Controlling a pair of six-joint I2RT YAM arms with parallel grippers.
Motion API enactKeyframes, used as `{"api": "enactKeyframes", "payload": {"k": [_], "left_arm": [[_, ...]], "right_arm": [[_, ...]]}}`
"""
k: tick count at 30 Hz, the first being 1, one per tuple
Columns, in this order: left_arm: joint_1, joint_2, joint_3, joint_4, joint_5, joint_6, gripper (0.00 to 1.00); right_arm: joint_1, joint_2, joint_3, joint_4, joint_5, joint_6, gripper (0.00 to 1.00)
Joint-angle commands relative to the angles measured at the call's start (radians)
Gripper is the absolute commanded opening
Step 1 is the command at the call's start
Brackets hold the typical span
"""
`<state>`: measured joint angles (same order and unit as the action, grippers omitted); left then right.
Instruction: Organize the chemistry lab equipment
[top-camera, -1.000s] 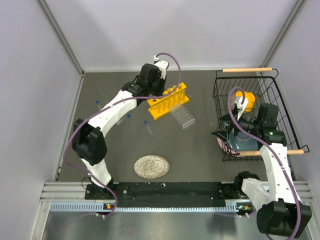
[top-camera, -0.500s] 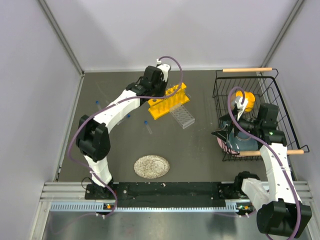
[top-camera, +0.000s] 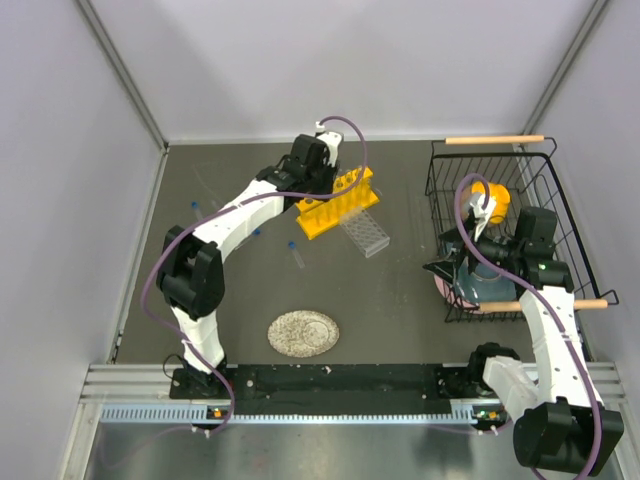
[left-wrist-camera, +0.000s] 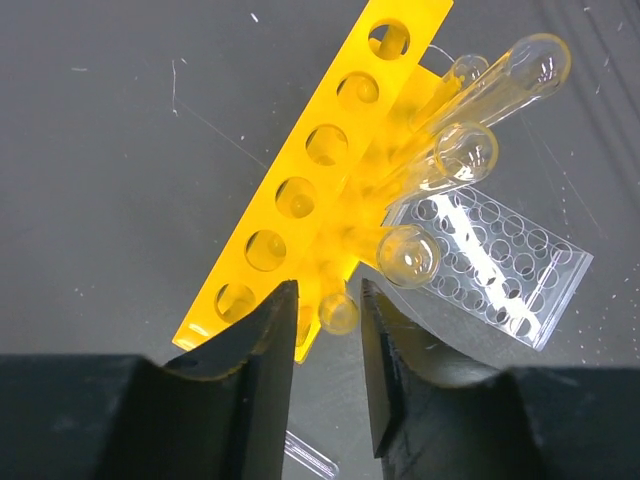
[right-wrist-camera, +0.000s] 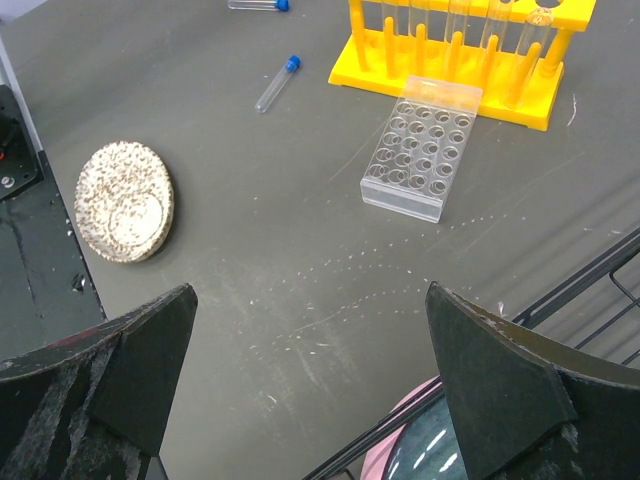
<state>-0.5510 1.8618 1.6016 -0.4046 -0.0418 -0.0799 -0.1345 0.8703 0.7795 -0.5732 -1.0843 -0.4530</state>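
Observation:
The yellow six-hole rack stands at the back middle of the table, seen from above in the left wrist view and side-on in the right wrist view. Several thin glass tubes stand in it. My left gripper is open over the rack's end, its jaws either side of one tube top with gaps showing. The clear gridded rack lies beside the yellow one. Blue-capped vials lie loose. My right gripper is wide open and empty.
A speckled grey plate lies near the front. A black wire basket with bowls stands at the right, under my right arm. More vials lie at the left. Walls enclose the table.
My left arm has moved down a little, bringing its wrist closer over the yellow rack. The right arm has not moved.

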Motion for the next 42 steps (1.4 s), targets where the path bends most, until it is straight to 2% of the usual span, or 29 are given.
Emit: {"api": "enactKeyframes", "payload": {"k": [1,2,5,11,14,18,19,24,30,33,38,42], "left_arm": [[0.003,-0.036,0.009,0.027,-0.007,-0.011,0.40],[0.003,-0.042,0.008,0.026,-0.009,-0.011,0.45],[0.003,-0.068,0.003,0.017,-0.016,-0.008,0.51],[0.003,-0.164,-0.026,-0.005,-0.053,-0.018,0.56],[0.003,-0.234,-0.060,-0.007,-0.069,-0.026,0.62],[0.003,-0.331,-0.121,-0.007,-0.096,-0.034,0.75],[0.006,-0.372,-0.135,-0.007,-0.104,-0.040,0.80],[0.048,-0.502,-0.241,-0.002,-0.095,-0.101,0.89],[0.196,-0.699,-0.405,0.010,0.002,-0.208,0.99],[0.284,-0.736,-0.469,0.004,0.037,-0.244,0.99],[0.440,-0.718,-0.537,-0.022,0.164,-0.314,0.99],[0.520,-0.635,-0.542,-0.045,0.178,-0.356,0.99]], "right_arm": [[-0.013,-0.021,0.004,0.012,-0.014,-0.027,0.99],[-0.013,-0.021,0.003,0.012,-0.012,-0.027,0.99],[-0.013,-0.021,0.004,0.012,-0.012,-0.027,0.99],[-0.013,-0.022,0.000,0.012,-0.006,-0.032,0.99],[-0.014,-0.025,0.000,0.012,-0.002,-0.035,0.99],[-0.013,-0.030,-0.003,0.012,0.003,-0.038,0.99],[-0.014,-0.030,-0.003,0.010,0.003,-0.038,0.99],[-0.022,-0.037,-0.006,0.012,0.003,-0.039,0.99],[-0.028,-0.045,-0.011,0.013,0.004,-0.041,0.99],[-0.028,-0.047,-0.013,0.013,0.006,-0.041,0.99],[-0.030,-0.050,-0.016,0.013,0.009,-0.042,0.99],[-0.030,-0.050,-0.016,0.015,0.012,-0.044,0.99]]}}
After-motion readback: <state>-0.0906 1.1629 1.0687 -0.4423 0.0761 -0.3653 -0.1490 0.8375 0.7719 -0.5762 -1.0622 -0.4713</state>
